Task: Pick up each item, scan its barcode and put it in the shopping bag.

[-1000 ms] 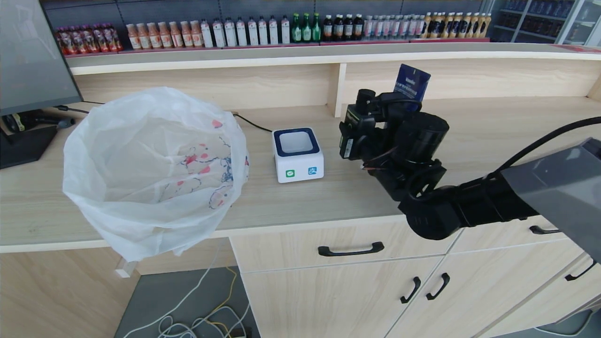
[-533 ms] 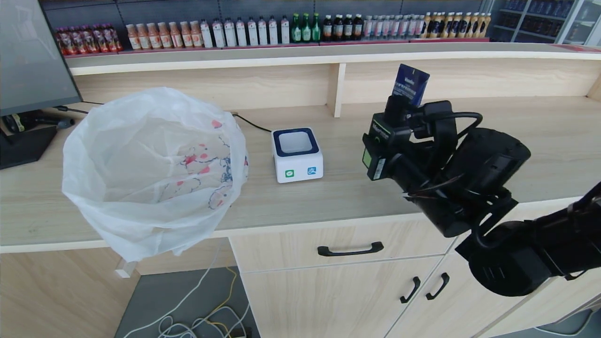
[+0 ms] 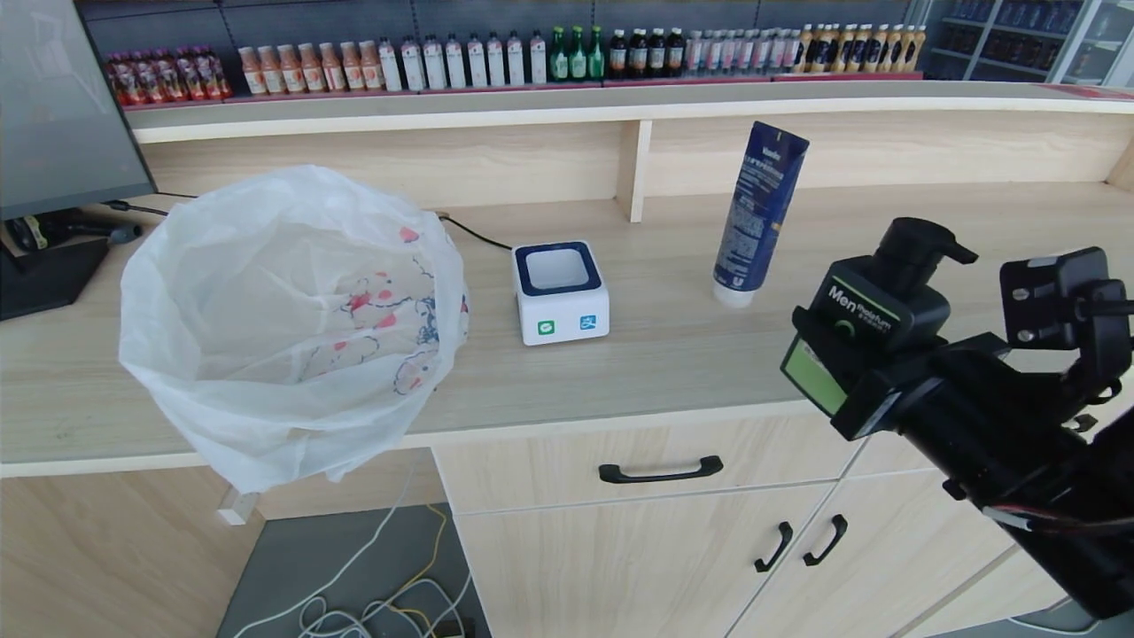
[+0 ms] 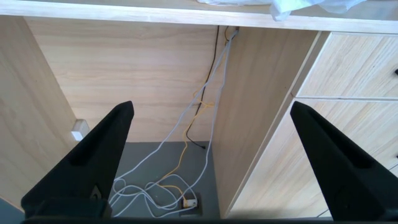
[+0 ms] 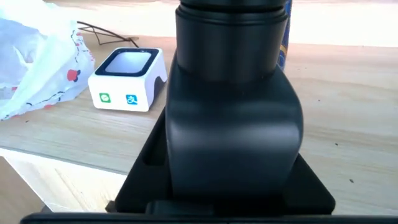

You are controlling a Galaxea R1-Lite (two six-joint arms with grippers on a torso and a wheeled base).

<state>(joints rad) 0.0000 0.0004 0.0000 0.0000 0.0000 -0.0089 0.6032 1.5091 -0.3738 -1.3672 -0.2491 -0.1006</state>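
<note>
The right gripper (image 3: 895, 377), clamped on the bottle (image 3: 873, 310), should carry it left and turn it slowly, close above the scanner (image 3: 562, 291).

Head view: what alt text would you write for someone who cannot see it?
The robot's right claw holds a black pump bottle, tilted, over the front edge of a wooden counter. On the counter stand a blue tube and a small white scanner box. An open white shopping bag is at the left.
</note>
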